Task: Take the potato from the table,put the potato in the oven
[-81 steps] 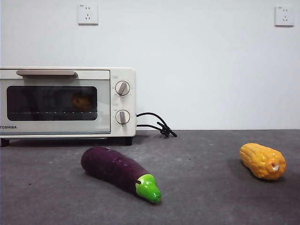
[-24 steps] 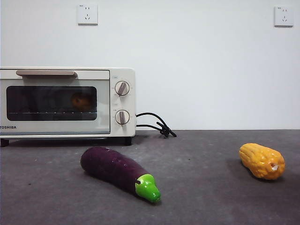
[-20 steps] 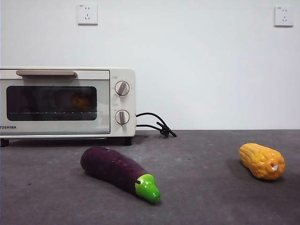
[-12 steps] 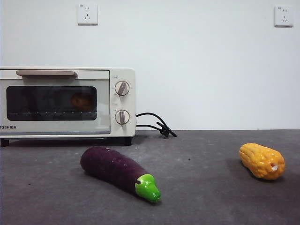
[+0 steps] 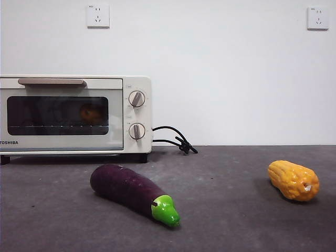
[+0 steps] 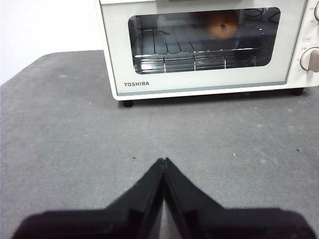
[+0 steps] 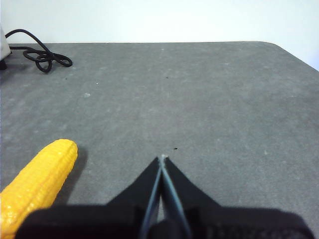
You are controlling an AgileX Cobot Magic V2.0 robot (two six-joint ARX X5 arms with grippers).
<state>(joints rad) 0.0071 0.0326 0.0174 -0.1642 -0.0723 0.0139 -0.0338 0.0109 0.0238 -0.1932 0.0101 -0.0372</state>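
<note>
- Two grippers, both clenched tight on nothing: left gripper (image 6: 163,162) has jaw tips meeting, above bare table (image 6: 60,129) in front of the oven (image 6: 114,59); right gripper (image 7: 162,158) same, tips pressed together, holding nothing, corn cob (image 7: 37,179) beside it.
- Neither arm shows in front view.
- Potato (image 6: 222,24) sits inside oven on wire rack (image 6: 194,50), behind the closed glass door; in front view it's a dim orange blob (image 5: 92,113) thru dark glass.
- Oven stands at table's back, near wall; black cord (image 5: 176,139) trails from its knob side.
- Eggplant (image 5: 126,188) lies on table in front of oven, green stem end toward cam.
- Corn cob (image 5: 293,180) well apart from eggplant, on the far side from the oven.
</note>
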